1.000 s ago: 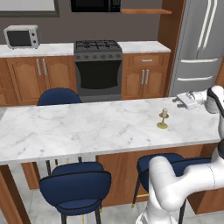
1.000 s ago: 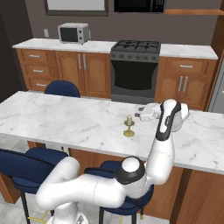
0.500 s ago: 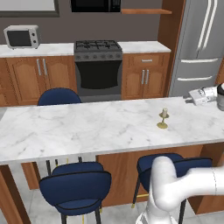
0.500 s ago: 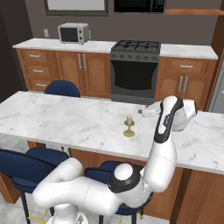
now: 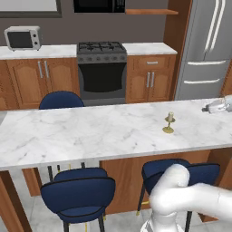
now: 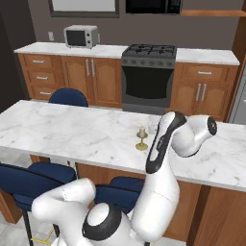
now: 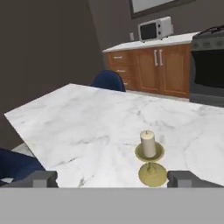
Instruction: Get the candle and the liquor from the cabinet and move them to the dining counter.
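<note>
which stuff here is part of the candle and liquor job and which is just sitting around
Job:
candle, upright on the dining counter
gripper, open, apart from the candle

Just there:
microwave
stove
fridge
blue stools

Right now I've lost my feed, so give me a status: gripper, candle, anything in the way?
Gripper open, empty. Candle upright on the dining counter, apart from the fingertips. Nothing else near it.
</note>
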